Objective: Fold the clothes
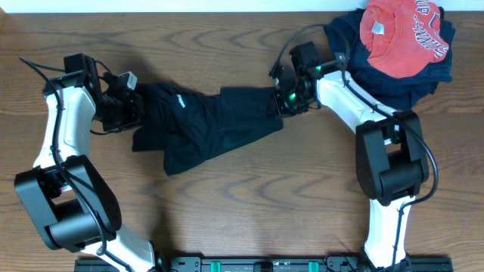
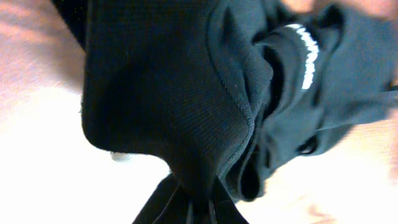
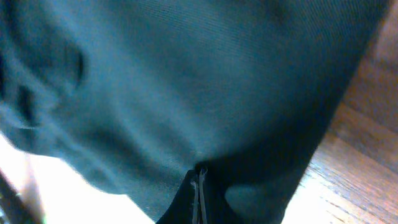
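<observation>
The wooden table (image 1: 242,219) carries the black garment (image 1: 204,128), which lies stretched in a crumpled band between the two sets of jaws. Its long axis runs from the left gripper (image 1: 134,106) to the right gripper (image 1: 281,102), and a loose flap of cloth spreads off that line toward the arms' bases, nearer the left jaws than the right. Beyond the right jaws, on the side away from the black garment, sits a heap of navy cloth (image 1: 408,75) with a red shirt (image 1: 397,38) on top. The red shirt bears white lettering, folded over and too broken up to read. The left jaws are pressed together on a bunched edge of the black garment, with folds piled just ahead of them. The right jaws are likewise closed tight, pinching the opposite end of the same cloth. A small white print on the black garment (image 2: 305,56) lies a little way ahead of the left jaws, and it is too blurred to read.
</observation>
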